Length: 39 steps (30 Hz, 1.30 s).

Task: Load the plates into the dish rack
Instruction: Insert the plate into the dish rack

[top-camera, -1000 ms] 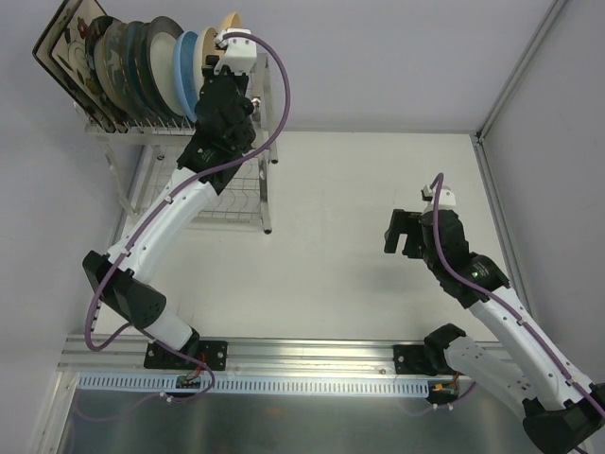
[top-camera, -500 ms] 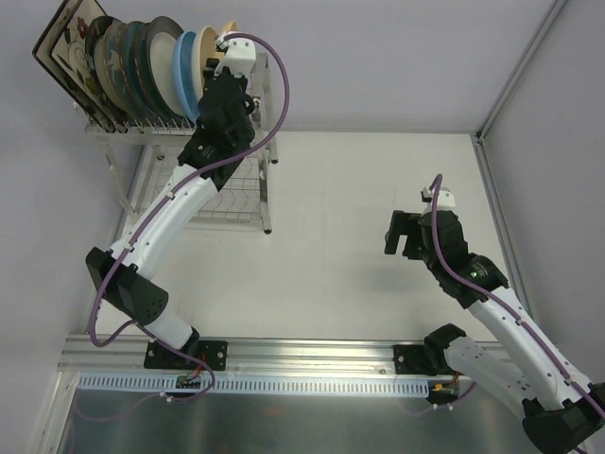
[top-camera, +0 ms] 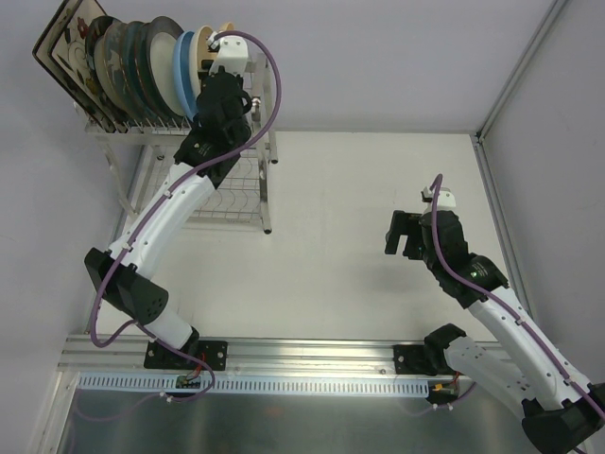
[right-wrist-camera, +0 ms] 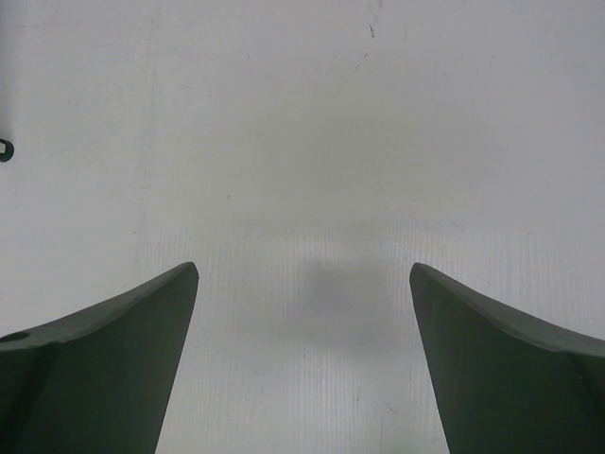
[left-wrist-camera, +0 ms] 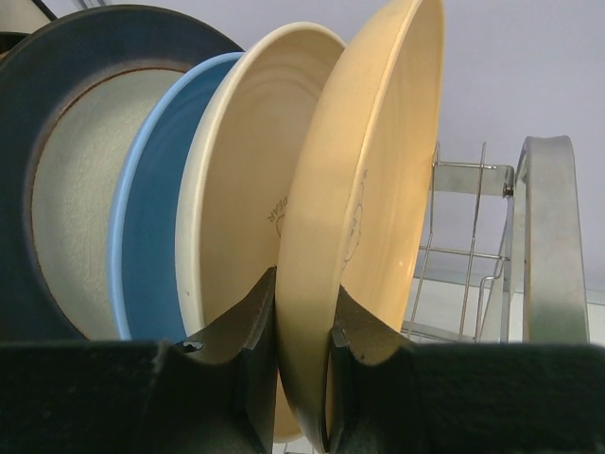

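Observation:
The dish rack (top-camera: 248, 200) stands at the table's far left, its upper tier holding a row of upright plates (top-camera: 132, 61). My left gripper (left-wrist-camera: 302, 317) is shut on the rim of a pale yellow plate (left-wrist-camera: 364, 199), the rightmost in the row. It stands upright next to a cream plate (left-wrist-camera: 241, 180), a light blue plate (left-wrist-camera: 151, 227) and a dark-rimmed plate (left-wrist-camera: 71, 180). From above, the left gripper (top-camera: 219, 68) is at the right end of the row, where the yellow plate (top-camera: 227, 28) peeks out. My right gripper (right-wrist-camera: 302, 274) hangs open over bare table, holding nothing.
The rack's wire slots and flat end bar (left-wrist-camera: 548, 236) lie just right of the yellow plate. A lower wire tier (top-camera: 236, 194) sits beneath the left arm. Walls close the back and right side. The right gripper (top-camera: 405, 232) is at mid-right of the table.
The left arm has shifted slightly left and towards the rack, carrying the yellow plate closer to the cream plate. The right arm has not moved.

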Available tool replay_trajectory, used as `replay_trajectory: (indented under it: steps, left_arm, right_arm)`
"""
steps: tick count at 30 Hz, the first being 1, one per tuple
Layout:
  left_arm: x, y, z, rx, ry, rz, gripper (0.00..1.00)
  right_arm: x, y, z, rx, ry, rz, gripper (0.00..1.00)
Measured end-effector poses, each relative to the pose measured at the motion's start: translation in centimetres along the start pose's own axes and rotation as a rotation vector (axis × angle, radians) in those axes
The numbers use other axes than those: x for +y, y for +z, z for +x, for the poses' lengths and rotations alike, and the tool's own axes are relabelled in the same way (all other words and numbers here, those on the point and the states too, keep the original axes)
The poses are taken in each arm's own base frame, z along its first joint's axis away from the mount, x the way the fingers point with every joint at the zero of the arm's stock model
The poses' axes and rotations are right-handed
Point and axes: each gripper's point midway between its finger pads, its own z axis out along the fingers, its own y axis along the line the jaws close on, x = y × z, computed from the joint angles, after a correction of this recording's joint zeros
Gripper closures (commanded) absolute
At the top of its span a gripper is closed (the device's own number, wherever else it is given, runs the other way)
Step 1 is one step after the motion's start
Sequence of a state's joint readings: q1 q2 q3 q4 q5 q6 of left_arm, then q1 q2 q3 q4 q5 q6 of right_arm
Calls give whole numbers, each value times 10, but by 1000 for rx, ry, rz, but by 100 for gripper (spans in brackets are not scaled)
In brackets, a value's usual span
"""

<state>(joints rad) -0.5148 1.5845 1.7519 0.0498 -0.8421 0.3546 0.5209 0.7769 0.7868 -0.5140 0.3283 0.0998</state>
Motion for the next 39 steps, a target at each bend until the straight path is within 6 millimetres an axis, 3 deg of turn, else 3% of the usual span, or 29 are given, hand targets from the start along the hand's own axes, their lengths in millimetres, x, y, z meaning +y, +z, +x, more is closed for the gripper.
replay_trajectory:
  steps: [10,20,24,32,39]
  left_arm:
    - [-6,0,7,21,2,39,68]
    - [-13,-3,9,30,-8,89,42]
    - [-11,-7,4,21,-35,107,27]
    - [3,-26,-20,-30,-137,155,20]
    - [5,-39,-35,-70,-208,227,15]
  right_arm:
    - [0,0,0,0,0,1,0]
    - [-1,0,0,0,1,1,0]
    - [-1,0,0,-2,2,1,1]
    - [-1,-2,-2,-8,5,-2,0]
    - [0,-2,-2,-9,6,-5,1]
